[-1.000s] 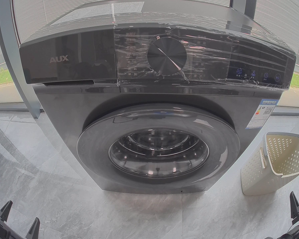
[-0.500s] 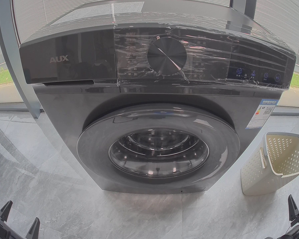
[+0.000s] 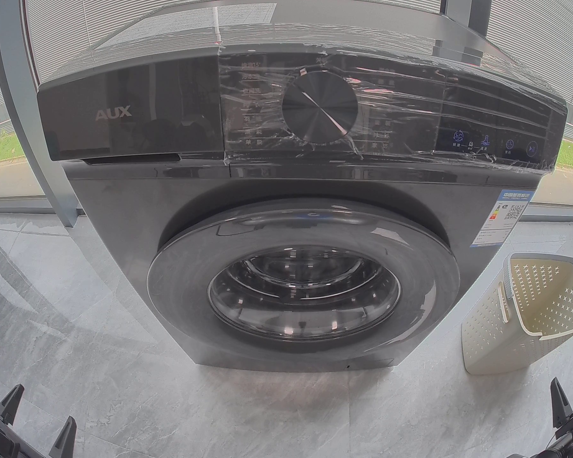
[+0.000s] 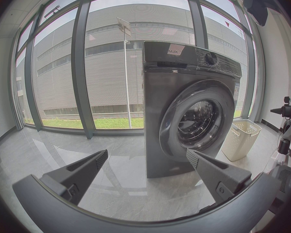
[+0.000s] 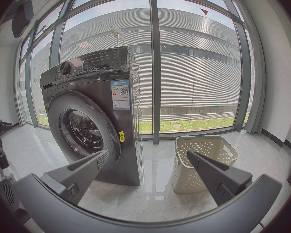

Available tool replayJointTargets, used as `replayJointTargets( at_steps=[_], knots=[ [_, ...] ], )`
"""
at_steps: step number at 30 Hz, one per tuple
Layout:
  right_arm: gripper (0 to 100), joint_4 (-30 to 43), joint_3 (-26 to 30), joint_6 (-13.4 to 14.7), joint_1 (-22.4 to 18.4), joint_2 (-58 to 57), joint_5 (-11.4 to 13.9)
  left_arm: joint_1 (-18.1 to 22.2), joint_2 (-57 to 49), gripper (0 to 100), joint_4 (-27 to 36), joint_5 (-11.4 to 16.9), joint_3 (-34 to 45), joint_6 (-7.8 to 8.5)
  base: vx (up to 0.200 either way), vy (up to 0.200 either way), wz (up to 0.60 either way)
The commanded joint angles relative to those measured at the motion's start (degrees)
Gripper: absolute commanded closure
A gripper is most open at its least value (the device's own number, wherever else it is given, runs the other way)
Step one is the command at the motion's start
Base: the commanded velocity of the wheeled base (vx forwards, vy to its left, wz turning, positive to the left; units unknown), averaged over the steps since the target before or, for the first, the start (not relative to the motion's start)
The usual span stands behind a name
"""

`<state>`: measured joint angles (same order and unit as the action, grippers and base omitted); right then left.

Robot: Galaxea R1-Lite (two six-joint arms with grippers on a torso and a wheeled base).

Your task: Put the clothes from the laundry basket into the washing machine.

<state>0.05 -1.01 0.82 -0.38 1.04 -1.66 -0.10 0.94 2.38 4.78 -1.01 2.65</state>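
The grey washing machine [image 3: 172, 192] stands in front of me with its round glass door [image 3: 302, 287] shut and a drum behind the glass. The cream laundry basket [image 3: 528, 313] sits on the floor to its right, close to the machine's side; the inside walls I can see are bare. My left gripper [image 3: 41, 408] hangs low at the near left, open and holding nothing. My right gripper [image 3: 572, 376] is low at the near right, just in front of the basket, open too. The machine [image 4: 184, 114] and basket [image 4: 241, 139] lie beyond the left gripper [image 4: 146, 153]. The basket [image 5: 203, 162] sits beyond the right gripper [image 5: 147, 154].
Glossy grey tile floor [image 3: 267, 408] spreads open before the machine. Tall windows with dark frames [image 5: 155, 81] run behind it. A white wall [image 5: 278, 97] stands to the right of the basket.
In the head view the right gripper has sunk slightly toward the lower edge. The left gripper, machine and basket are as before.
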Motion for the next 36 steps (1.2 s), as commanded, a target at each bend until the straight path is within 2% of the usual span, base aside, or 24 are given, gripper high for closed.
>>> replayJointTargets(
  at_steps=[1, 4, 5, 10, 17, 36],
  knots=[
    [0, -0.05, 1.01, -0.2, 0.03, -0.77, -0.01, 0.01, -0.94, 0, 0.0, -0.03, 1.01, -0.1, 0.0, 0.0, 0.0],
    [0, -0.14, 1.01, -0.99, -0.06, -0.68, 0.87, 0.01, -0.94, 0, 0.0, -0.03, 1.01, -0.1, 0.0, 0.0, 0.0],
    [0, -0.31, 1.01, -2.22, 0.03, -0.68, 2.27, 0.01, -0.94, 0, 0.0, -0.03, 1.01, -0.1, 0.0, 0.0, 0.0],
    [0, -0.49, 1.01, -2.93, -0.06, -0.77, 3.15, 0.01, -0.94, 0, 0.0, 0.06, 1.01, -0.01, 0.0, 0.0, 0.0],
    [0, -0.22, 1.01, -0.99, 0.11, -0.77, 2.71, 0.01, -0.94, 0, 0.0, 0.06, 1.01, 0.17, 0.0, 0.0, 0.0],
    [0, -0.22, 1.01, -0.99, 0.2, -0.77, 2.54, -0.08, -0.94, 0, 0.0, 0.06, 1.01, -0.01, 0.0, 0.0, 0.0]
  ],
)
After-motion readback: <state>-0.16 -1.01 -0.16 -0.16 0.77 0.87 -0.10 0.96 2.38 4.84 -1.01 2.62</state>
